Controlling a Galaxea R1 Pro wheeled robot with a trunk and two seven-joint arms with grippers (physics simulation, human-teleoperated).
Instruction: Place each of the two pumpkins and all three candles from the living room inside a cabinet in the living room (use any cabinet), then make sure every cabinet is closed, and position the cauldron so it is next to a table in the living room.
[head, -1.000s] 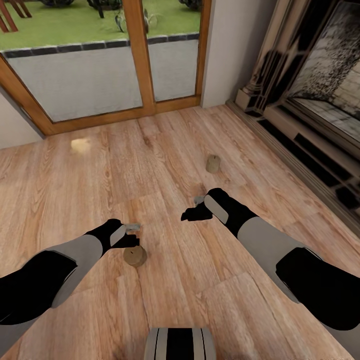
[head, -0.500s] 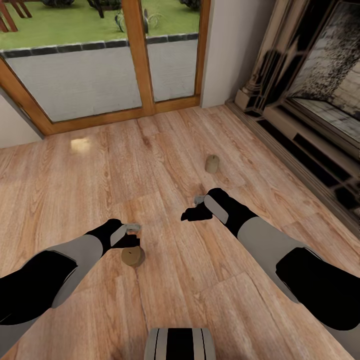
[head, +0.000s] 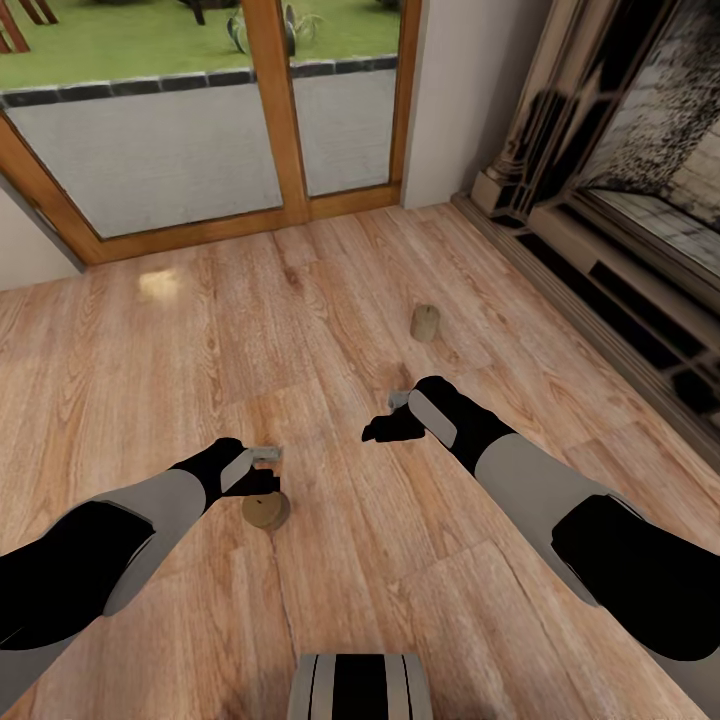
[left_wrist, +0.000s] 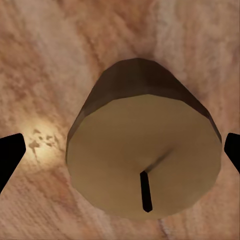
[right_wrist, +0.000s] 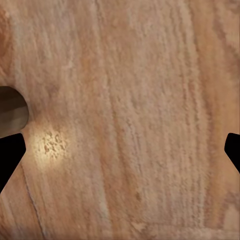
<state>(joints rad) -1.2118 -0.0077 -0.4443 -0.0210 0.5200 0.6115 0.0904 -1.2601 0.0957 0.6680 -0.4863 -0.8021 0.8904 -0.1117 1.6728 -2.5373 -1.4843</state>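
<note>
Two candles stand on the wooden floor (head: 330, 300). The nearer candle (head: 266, 511) is found directly under the left gripper (head: 262, 470), while the farther candle (head: 425, 322) stands ahead of the right gripper (head: 385, 420), well apart from it, toward the fireplace surround (head: 600, 200).

In the left wrist view the nearer candle (left_wrist: 144, 155) is seen from above, upright, with its dark wick (left_wrist: 145, 191) off centre. The left fingers (left_wrist: 11, 157) are spread wide at either side of it, with clear floor between the left-hand tip and the candle wall but the right-hand tip almost against it; nothing is pinched. The right fingers (right_wrist: 10, 155) are likewise spread over bare floor, and a rounded edge that is probably the farther candle (right_wrist: 12, 107) is caught at the frame's border.

The likely risks lie in the descent. If the left gripper is lowered off line, one fingertip may be set on the candle's top face instead of beside it, and the squat cylinder may be pushed over or rolled away. If the fingers are closed too high, only the upper rim may be caught and the candle may slip out on lifting. Contact of the fingertips with the floor is also possible.
</note>
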